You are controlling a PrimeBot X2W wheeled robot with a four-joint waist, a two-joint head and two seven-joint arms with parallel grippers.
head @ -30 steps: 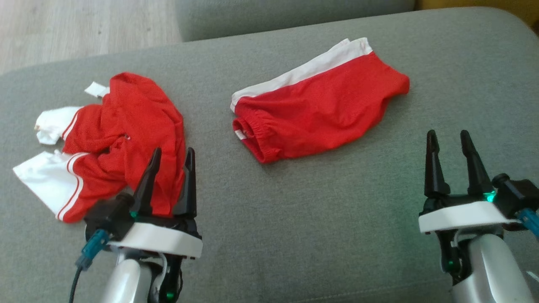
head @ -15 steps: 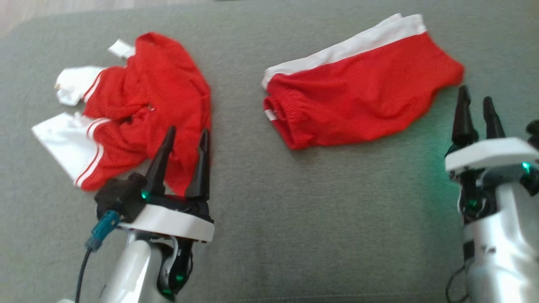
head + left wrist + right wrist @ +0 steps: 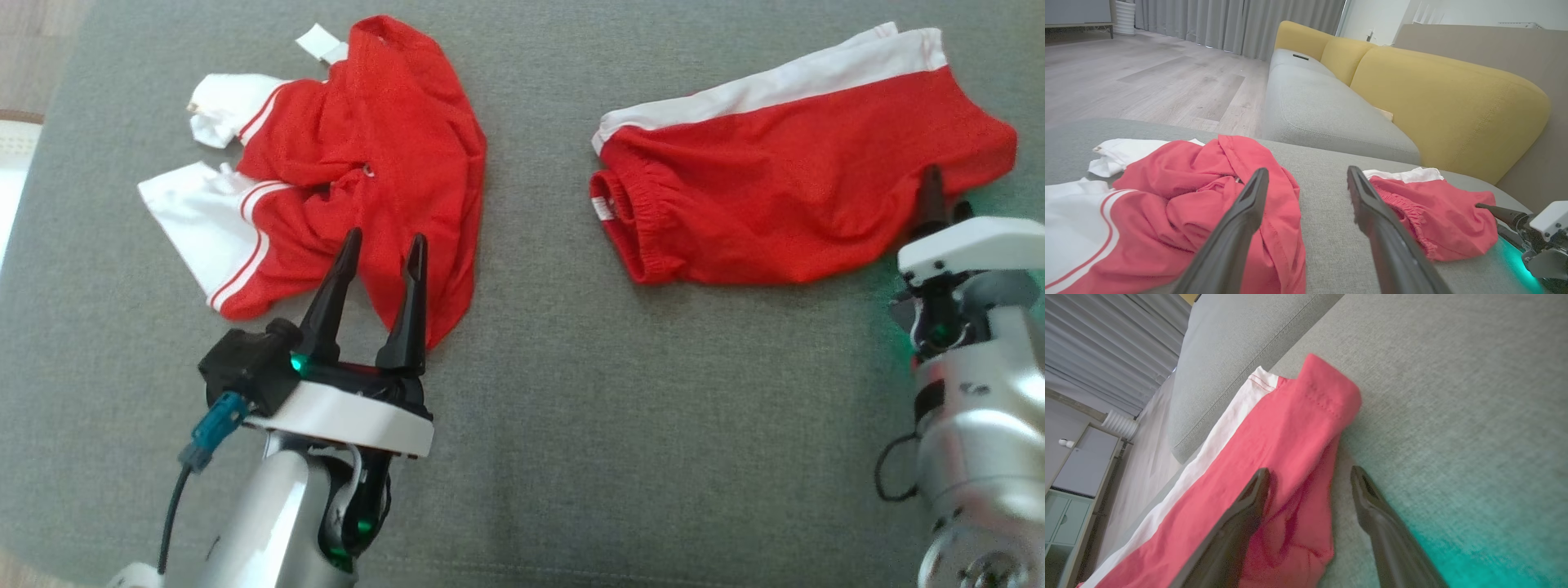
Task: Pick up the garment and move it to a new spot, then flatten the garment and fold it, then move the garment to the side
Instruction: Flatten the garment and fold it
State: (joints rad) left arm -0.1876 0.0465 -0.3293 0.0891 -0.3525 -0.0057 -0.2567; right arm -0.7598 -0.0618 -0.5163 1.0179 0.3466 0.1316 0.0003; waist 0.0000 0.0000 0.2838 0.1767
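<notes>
Two red garments lie on a grey cushion (image 3: 555,367), well apart. On the robot's left is a shirt (image 3: 384,139): crumpled, red w/ white sleeves edged in red stripes, and a white tag (image 3: 321,42) poking out at its far edge. On the right are the shorts (image 3: 784,180): fairly flat, red w/ a white band (image 3: 775,82) along the far side, elastic waist turned toward the shirt.

L gripper (image 3: 386,237): jaws wide open, nothing btwn them. It hovers at the near edge of the shirt, fingers pointing across it. In the L wrist view one finger is over red cloth, the other over bare cushion. Can't tell if it touches the cloth.

R gripper (image 3: 945,196): jaws wide open, holding nothing, tipped down at the right-hand end of the shorts. In the R wrist view one finger is over red cloth, the other over cushion just beside the hem, so the shorts' edge sits btwn them. Contact w/ the cloth: can't tell. Green light from the wrist falls on the cushion.

Bkgd: a sofa (image 3: 1445,102) w/ yellow back & grey seat, a wood floor (image 3: 1147,81), grey curtains (image 3: 1229,20). A cabinet (image 3: 1069,498) stands far off; its contents are too small to make out.
</notes>
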